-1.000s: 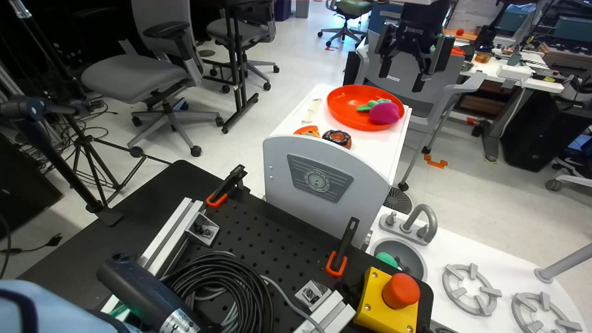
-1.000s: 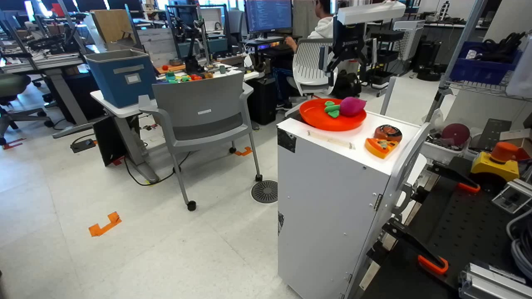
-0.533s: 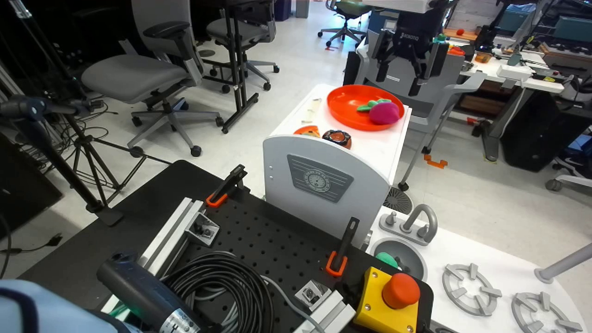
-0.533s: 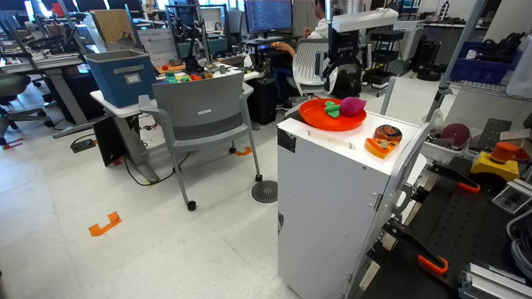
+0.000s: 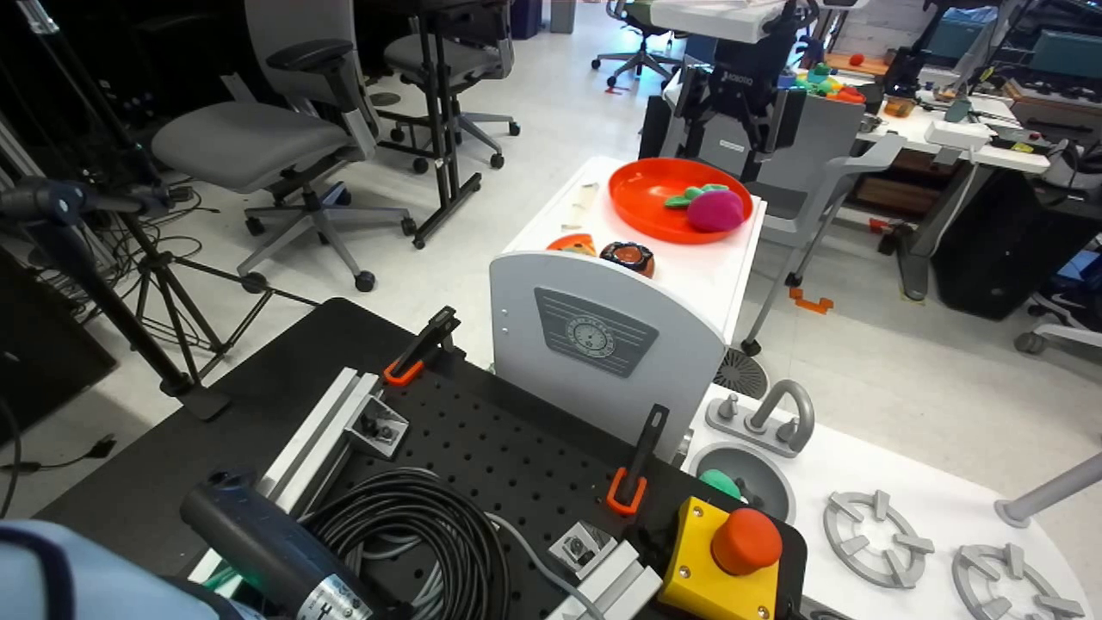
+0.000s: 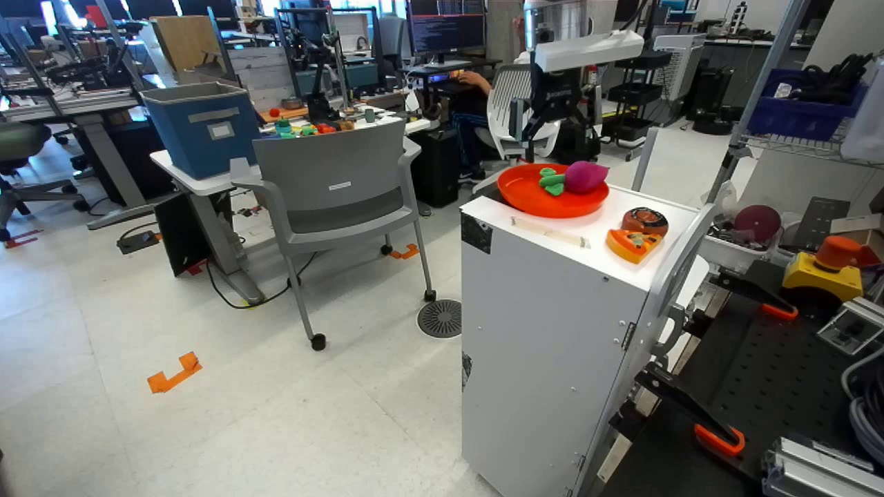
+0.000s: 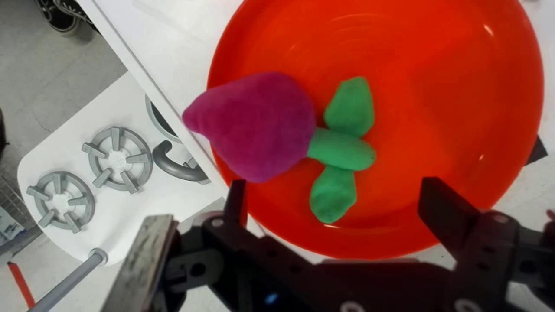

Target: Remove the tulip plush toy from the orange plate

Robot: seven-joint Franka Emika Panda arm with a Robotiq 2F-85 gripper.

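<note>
1. Moved over the last second: black two-fingered metal claw, shifted left and lower in both exterior views. Unmoved: soft magenta-and-green tulip plush toy; bright orange round plastic plate.
2. Claw. Jaws spread wide apart, nothing gripped; fingers pointing down above the plate, presumably so as to straddle the tulip plush toy on a descent. In the wrist view the magenta bulb lies left of centre, so a sideways correction seems called for.
3. Tulip plush toy. Lying on the plate, not yet removed. Bulb leaning over the raised rim, pointed tip reaching past it; green stem and two leaves on the dish floor. The rim probably props the bulb up.
4. Plate. Contents: the tulip plush toy. Set on a tall white box-shaped cabinet, appearing to overhang its edge; a downward push there might tip it.
5. Orange pizza-like wedge toy and small round brown toy: just beside each other on the cabinet, right and near of the plate in an exterior view.
6. Round grey sink basin: a green item inside, too small to name.
7. Blue rectangular bin, far left in an exterior view: contents hidden.
</note>
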